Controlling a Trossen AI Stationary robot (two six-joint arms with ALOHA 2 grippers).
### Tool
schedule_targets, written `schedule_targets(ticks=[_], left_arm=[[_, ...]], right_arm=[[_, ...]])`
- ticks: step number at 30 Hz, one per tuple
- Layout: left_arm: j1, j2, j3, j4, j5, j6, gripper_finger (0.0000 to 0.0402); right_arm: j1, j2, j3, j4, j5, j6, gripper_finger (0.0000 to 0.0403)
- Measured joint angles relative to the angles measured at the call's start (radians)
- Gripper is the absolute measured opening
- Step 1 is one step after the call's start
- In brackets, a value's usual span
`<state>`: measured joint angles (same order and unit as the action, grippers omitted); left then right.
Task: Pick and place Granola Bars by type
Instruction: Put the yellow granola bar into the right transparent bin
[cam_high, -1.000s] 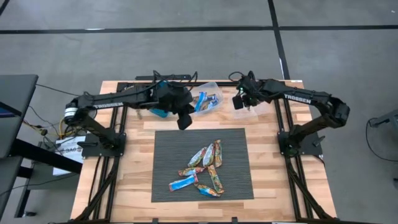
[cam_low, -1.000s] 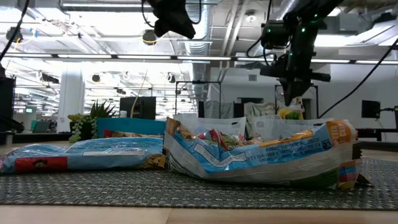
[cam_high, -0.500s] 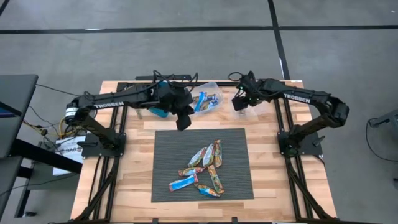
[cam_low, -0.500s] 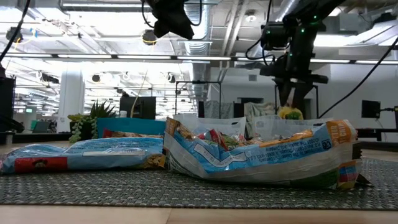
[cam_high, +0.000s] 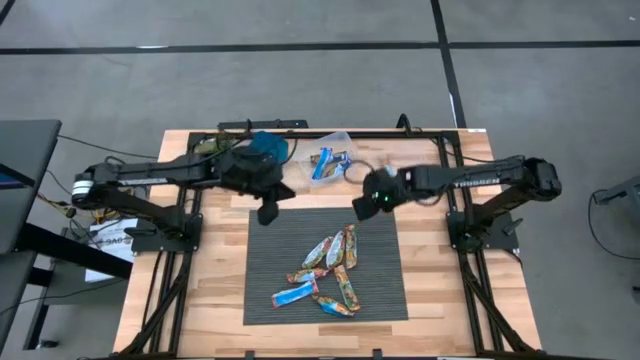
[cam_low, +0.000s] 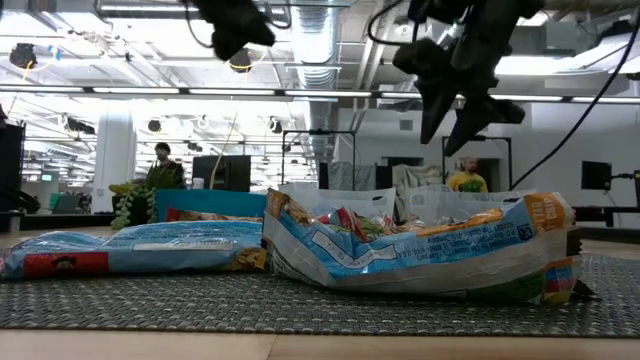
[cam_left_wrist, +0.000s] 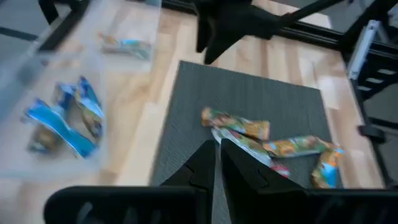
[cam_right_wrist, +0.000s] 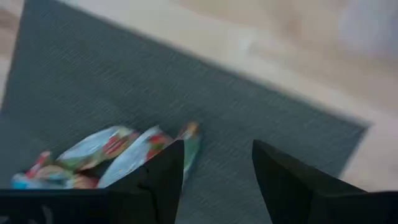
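Observation:
Several Granola Bars (cam_high: 328, 266) in blue, orange-brown and silvery-green wrappers lie in a loose heap on the dark mat (cam_high: 270, 290); in the low view they (cam_low: 410, 250) fill the foreground. My left gripper (cam_high: 268, 210) hangs above the mat's far left corner, shut and empty; its wrist view shows the fingers (cam_left_wrist: 217, 163) together, the bars (cam_left_wrist: 261, 140) beyond them. My right gripper (cam_high: 365, 205) hovers open over the mat's far right edge, clear of the heap (cam_right_wrist: 112, 152).
A clear bin (cam_high: 333, 158) holding blue bars stands beyond the mat at the table's far side, with a teal bin (cam_high: 266, 145) to its left. The arms' black frames (cam_high: 160, 235) flank the mat. A person (cam_low: 163, 170) stands in the room behind.
My right gripper has opened over the table's far right side, then swung toward the near left, to the mat's far right edge. My left gripper has drawn back toward the table's left edge and slightly nearer. The bars on the mat have not moved.

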<state>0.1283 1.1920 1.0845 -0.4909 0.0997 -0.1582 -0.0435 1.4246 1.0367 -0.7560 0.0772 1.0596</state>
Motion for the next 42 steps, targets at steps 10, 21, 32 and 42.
schedule_targets(ticks=[10,21,32,42], left_arm=[[-0.057,-0.087,-0.120,0.028,0.009,-0.047,0.0009],[-0.077,-0.087,-0.118,0.036,0.018,-0.042,0.0009],[-0.077,-0.087,-0.118,0.037,0.018,-0.045,0.0009],[-0.077,-0.087,-0.118,0.039,0.018,-0.035,0.0009]], right_arm=[[0.153,0.149,0.012,0.129,-0.046,0.225,0.0169],[0.158,0.394,0.165,0.091,-0.080,0.149,0.0161],[0.153,0.515,0.239,-0.028,-0.106,0.083,0.0156],[0.153,0.506,0.241,-0.012,-0.113,0.057,0.0053]])
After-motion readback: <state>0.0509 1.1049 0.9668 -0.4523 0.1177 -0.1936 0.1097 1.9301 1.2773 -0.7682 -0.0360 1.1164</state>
